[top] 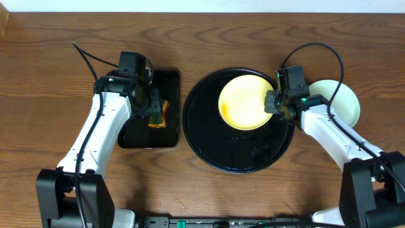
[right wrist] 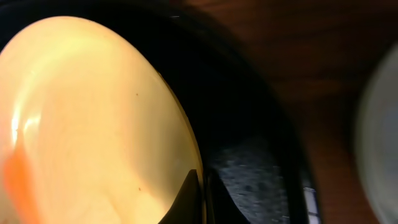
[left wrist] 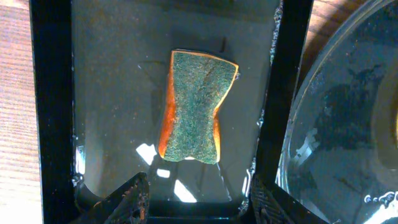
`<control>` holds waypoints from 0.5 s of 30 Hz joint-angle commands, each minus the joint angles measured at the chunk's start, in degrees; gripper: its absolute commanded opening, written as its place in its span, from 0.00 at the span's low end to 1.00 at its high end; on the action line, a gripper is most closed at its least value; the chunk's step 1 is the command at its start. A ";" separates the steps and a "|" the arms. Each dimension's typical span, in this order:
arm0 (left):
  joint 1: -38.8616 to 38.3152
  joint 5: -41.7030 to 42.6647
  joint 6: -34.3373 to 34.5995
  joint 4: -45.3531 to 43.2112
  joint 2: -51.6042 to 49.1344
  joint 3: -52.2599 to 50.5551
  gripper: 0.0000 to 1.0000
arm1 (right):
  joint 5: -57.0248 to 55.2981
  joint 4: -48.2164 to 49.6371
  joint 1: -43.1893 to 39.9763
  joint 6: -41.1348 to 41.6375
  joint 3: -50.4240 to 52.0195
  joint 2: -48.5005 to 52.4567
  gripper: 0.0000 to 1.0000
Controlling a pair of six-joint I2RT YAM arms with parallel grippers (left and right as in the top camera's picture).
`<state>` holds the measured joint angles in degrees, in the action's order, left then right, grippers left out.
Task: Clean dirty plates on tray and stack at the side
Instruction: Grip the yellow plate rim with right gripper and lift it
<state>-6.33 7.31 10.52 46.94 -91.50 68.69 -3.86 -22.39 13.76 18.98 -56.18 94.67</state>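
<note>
We read this as a robotics lab bench: a left arm (top: 95,139) and a right arm (top: 335,136) stand at the near edge of a wooden tabletop (top: 202,28), black cables (top: 316,44) loop from their wrists, a round tray (top: 209,139) holds a yellow plate (top: 243,101), and a wet rectangular tray (left wrist: 50,93) a sponge (left wrist: 194,109).

Large round glossy black tray (top: 212,142): raised rim, flat on the table, mid-table, water droplets on its surface.
Pale yellow round shallow plate (top: 243,101): inside the tray's upper right part, with an orange-red smear on its face.
Pale mint-blue round plate (top: 342,101): on the table just right of the tray, partly hidden.
</note>
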 commanded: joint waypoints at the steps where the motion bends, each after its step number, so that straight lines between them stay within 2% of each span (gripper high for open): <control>1: -0.02 -0.50 0.26 0.15 -0.22 -0.13 0.54 | -3.65 -0.63 -1.44 -3.69 -0.07 -3.15 0.01; 15: -0.02 -0.50 0.26 -0.24 -0.22 -0.13 0.54 | -9.33 -2.95 -1.64 -15.56 -0.07 -15.54 0.01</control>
<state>-6.33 7.31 10.52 46.85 -91.50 68.69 -10.28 -24.91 12.32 8.10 -56.16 81.47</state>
